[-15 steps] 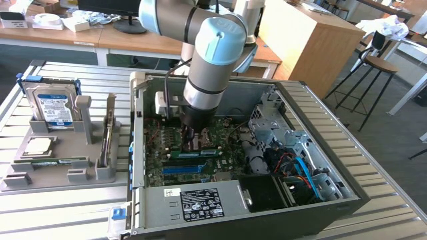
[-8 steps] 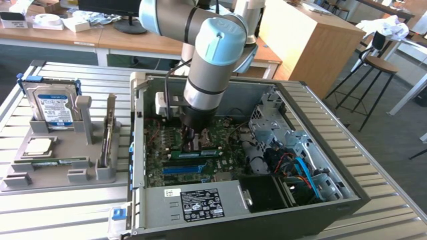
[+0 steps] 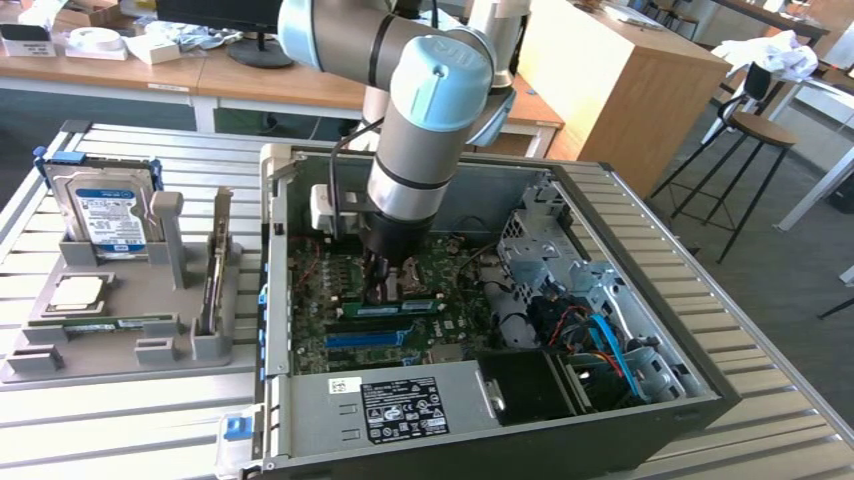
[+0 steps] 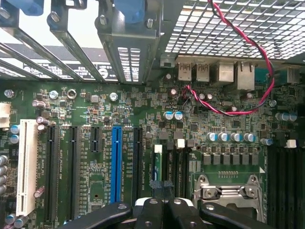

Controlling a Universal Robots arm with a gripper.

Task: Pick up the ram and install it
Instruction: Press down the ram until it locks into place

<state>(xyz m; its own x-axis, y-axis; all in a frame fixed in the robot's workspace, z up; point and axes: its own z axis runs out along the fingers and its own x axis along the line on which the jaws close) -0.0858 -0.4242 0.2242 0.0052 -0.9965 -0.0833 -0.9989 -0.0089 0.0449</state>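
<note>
The claw [image 3: 388, 290] hung low inside the open computer case [image 3: 641, 300], its fingers [image 4: 157, 191] clenched together just over the motherboard [image 4: 95, 114]. The ram [image 3: 395, 307], a green stick, stood on edge in a slot directly under the fingertips; in the wrist view its thin edge [image 4: 157, 162] ran straight out from between the closed fingertips, beside the blue expansion slot [image 4: 116, 162] and the empty processor socket [image 4: 228, 193]. The fingers did not pinch the stick; whether they pressed on its top edge could not be told. Well away from the claw, outside the case, a grey holder [image 3: 120, 330] carried a hard drive [image 3: 110, 215] and a processor chip [image 3: 78, 292].
</note>
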